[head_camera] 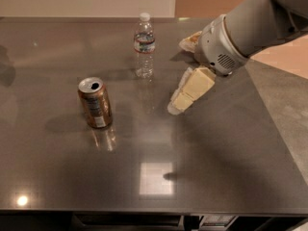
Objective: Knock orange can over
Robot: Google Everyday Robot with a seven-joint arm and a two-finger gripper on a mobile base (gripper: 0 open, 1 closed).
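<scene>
nearby, gripper [174,107] apart from upright orange can [95,104], water bottle [144,47] behind them

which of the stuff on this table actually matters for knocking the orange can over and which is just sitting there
Part of the job:
- orange can, standing upright on the left
- gripper, to the right of the can and apart from it

Just lying about:
- water bottle, upright, farther back, between can and gripper
- table, which carries both
</scene>
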